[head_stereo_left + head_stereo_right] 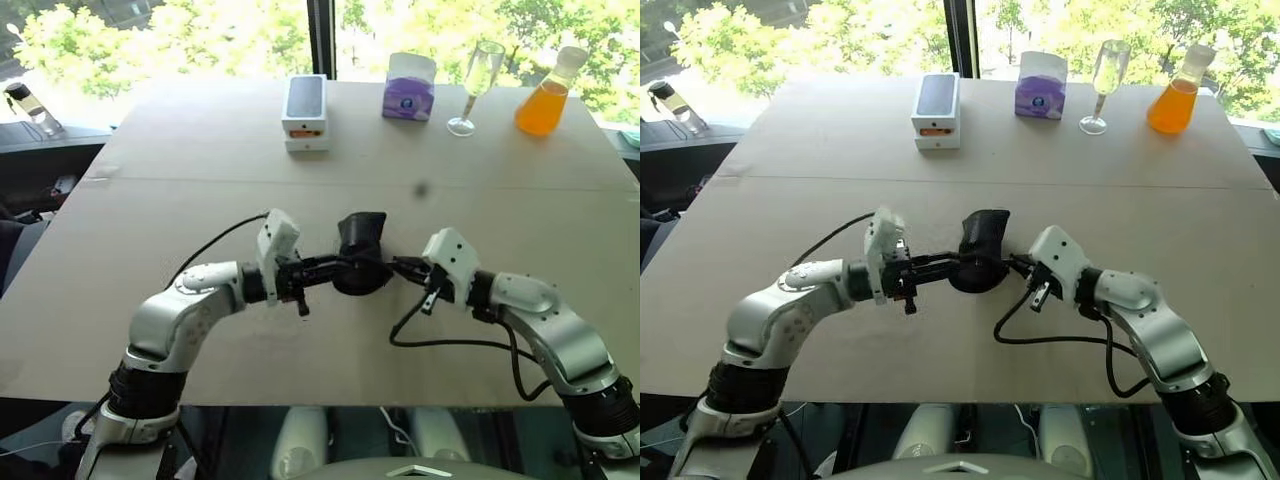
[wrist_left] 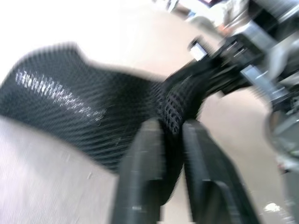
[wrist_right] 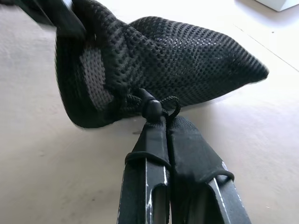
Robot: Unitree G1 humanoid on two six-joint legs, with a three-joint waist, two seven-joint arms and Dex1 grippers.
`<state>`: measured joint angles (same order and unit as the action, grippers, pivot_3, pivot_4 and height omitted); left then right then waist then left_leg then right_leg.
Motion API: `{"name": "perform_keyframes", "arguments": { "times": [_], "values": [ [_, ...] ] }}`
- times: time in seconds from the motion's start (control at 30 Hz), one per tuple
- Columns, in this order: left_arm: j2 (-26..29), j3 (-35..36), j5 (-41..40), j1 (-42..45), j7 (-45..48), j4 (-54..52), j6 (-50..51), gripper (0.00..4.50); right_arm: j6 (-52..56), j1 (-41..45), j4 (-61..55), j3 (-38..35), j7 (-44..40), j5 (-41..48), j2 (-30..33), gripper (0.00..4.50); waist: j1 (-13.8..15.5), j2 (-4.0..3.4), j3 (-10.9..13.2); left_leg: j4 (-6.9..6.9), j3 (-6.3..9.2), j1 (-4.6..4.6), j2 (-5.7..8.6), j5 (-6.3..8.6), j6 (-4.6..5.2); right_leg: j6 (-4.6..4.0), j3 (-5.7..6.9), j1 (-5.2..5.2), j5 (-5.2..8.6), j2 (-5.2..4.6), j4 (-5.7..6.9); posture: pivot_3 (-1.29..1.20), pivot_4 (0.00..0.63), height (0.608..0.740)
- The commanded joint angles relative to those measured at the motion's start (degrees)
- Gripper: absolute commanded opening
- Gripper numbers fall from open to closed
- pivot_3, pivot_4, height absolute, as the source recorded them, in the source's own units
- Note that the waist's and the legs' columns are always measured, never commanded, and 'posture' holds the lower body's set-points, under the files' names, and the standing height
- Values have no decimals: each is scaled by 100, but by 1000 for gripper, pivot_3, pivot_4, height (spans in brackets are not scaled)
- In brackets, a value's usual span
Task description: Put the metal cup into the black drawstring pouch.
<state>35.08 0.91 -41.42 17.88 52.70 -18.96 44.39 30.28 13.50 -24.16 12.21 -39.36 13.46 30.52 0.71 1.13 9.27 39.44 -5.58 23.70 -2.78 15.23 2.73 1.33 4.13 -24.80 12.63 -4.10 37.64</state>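
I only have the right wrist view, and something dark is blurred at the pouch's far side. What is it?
Observer: It is the left gripper. The left wrist view shows pouch mesh between its fingers.
Operator: Where are the other things?
Observer: The box, glass and flask stand along the table's far edge, well away from both arms.

Tan table fills mid-frame. Along its far edge, upper frame: white box with dark top, then purple tissue box, stemmed glass, flask of orange liquid at upper right. All stand apart.
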Motion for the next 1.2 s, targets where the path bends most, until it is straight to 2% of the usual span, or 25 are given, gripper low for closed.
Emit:
{"name": "perform_keyframes", "arguments": {
  "times": [0.03,0.1,0.13,0.17,0.2,0.3,0.4,0.47,0.53,0.63,0.87,0.9,0.97,1.2],
  "values": [
    [337,281,-479,87,301,-366,282,2213,-160,4,-211,-284,68,-28,83,0,-5,-1,0,0,-1,-1,1,0,0,0,-2,0,0,0,-1,0,150,737],
    [508,299,-633,150,366,-446,430,3229,-170,-14,-295,-330,90,-47,118,0,-4,-1,0,0,-3,-2,3,0,0,0,-3,0,0,0,-1,0,150,737],
    [616,267,-713,196,428,-534,529,3572,-153,-34,-382,-373,121,-42,130,0,-4,-1,0,0,-3,-1,2,0,0,1,-3,0,0,0,-1,0,150,737],
    [686,243,-769,228,463,-594,597,4162,-140,-50,-442,-402,143,-35,137,0,-4,-1,0,0,-2,-1,3,0,0,1,-3,0,0,0,0,0,150,737],
    [699,201,-747,268,437,-629,595,4451,-122,-64,-496,-423,163,-29,144,0,2,-1,0,0,-2,0,2,0,0,1,-2,0,0,0,-1,0,150,737],
    [465,-49,-554,561,19,-636,617,4451,-82,-104,-658,-463,237,-50,167,0,21,0,0,0,1,0,4,0,-1,1,0,1,1,0,-1,0,150,737],
    [67,-270,-375,931,-781,-730,879,4451,-75,-148,-834,-457,276,-140,253,0,20,1,0,3,1,-1,14,0,0,2,-2,5,0,-3,-1,0,150,737],
    [-86,-350,-477,1254,-1306,-719,1546,4451,-49,-144,-920,-463,299,-160,283,0,9,3,1,4,3,1,16,0,0,2,-2,5,-1,-1,-1,0,150,737],
    [-173,-568,-722,1791,-1387,-383,2402,4451,-13,-84,-1068,-482,334,-179,298,0,4,4,1,4,4,0,14,-1,-1,2,-2,4,0,2,0,0,150,737],
    [-643,-443,-894,2298,-1760,224,3155,4451,25,15,-1216,-450,355,-213,315,0,5,3,1,5,6,-3,14,-2,-2,18,-1,4,9,4,6,0,150,737],
    [-635,-855,-644,2433,-1536,193,2919,4451,165,130,-1419,-342,448,-258,285,0,-21,3,1,3,4,-2,15,-2,-2,2,-10,1,0,5,2,0,150,737],
    [-650,-875,-596,2440,-1540,208,2850,4067,175,128,-1435,-336,453,-264,285,0,-14,3,1,3,3,-2,15,-2,-2,2,-11,1,0,4,2,0,150,737],
    [-652,-916,-509,2464,-1471,225,2696,3676,185,113,-1472,-321,446,-281,299,0,-4,3,1,3,3,-2,16,-2,-2,2,-11,1,0,4,2,0,150,737],
    [-672,-1004,-210,2450,-1316,237,2280,3676,198,82,-1486,-299,448,-311,282,0,3,3,1,3,3,-1,17,-2,-2,2,-11,1,0,4,2,0,150,737]
  ]
}}
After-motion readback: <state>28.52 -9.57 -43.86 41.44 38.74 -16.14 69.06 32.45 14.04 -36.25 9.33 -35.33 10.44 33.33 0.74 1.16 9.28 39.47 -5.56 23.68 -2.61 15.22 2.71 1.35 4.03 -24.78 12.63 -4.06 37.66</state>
